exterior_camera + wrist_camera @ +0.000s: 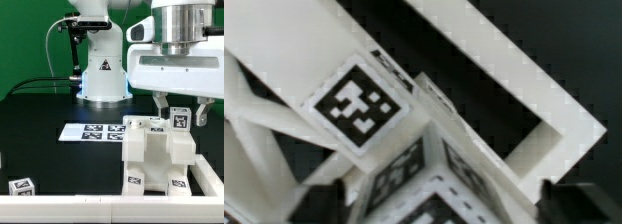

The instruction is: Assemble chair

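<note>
The chair [152, 158] is a blocky white body of joined tagged pieces at the front right of the black table. A small tagged part [180, 119] stands up from its top. My gripper [181, 113] hangs straight over it, jaws open, one finger [160, 104] on either side of that part with gaps showing. In the wrist view the gripper [446, 206] straddles a white tagged piece [359, 103], and the dark fingertips [320, 196] sit at both sides. An open white frame [535, 95] lies beside it.
The marker board [92, 131] lies flat behind the chair. A small loose tagged cube-like piece [21, 186] sits at the front on the exterior view's left. The robot base [103, 72] stands at the back. A white frame edge [207, 180] lies at the front right.
</note>
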You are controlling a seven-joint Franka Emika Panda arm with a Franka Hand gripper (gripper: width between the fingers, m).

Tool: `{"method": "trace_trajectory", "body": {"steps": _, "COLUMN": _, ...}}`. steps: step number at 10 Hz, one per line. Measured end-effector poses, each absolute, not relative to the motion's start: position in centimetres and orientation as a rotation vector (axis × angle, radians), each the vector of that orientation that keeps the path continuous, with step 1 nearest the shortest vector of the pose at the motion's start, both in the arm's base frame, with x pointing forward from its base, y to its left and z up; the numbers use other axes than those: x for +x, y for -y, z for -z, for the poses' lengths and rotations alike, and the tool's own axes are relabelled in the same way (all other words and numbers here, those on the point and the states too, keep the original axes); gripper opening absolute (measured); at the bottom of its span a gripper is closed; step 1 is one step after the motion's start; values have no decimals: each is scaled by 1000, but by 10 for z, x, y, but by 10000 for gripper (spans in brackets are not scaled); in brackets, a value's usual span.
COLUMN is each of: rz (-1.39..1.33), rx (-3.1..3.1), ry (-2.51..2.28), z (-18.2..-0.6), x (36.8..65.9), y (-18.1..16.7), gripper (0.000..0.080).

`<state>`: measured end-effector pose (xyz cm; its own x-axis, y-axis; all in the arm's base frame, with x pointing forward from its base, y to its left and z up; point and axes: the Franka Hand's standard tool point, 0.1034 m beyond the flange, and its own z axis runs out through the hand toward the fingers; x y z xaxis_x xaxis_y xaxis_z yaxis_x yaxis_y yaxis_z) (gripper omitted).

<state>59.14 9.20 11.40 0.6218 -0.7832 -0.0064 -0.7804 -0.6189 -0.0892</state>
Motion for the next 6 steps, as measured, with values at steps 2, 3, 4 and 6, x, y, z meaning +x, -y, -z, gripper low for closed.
{"method": "trace_trajectory", "body": {"steps": 2, "rz": 60, "rx": -2859, "ry": -1097, "z": -115, "x": 593, "y": -90, "gripper": 622}}
{"method": "trace_trajectory", "body": {"steps": 3, "rz": 67, "rx": -2964, "ry": -816, "z": -115, "x": 592, "y": -91, "gripper": 641}}
{"method": "trace_trajectory", "body": {"steps": 4, "rz": 61, "rx": -3019, "ry": -607, "z": -113, "x": 589, "y": -95, "gripper": 648}}
{"method": "trace_trajectory", "body": {"steps": 6, "rz": 89, "rx": -3048, "ry": -459, "z": -112, "x": 589, "y": -94, "gripper": 649}}
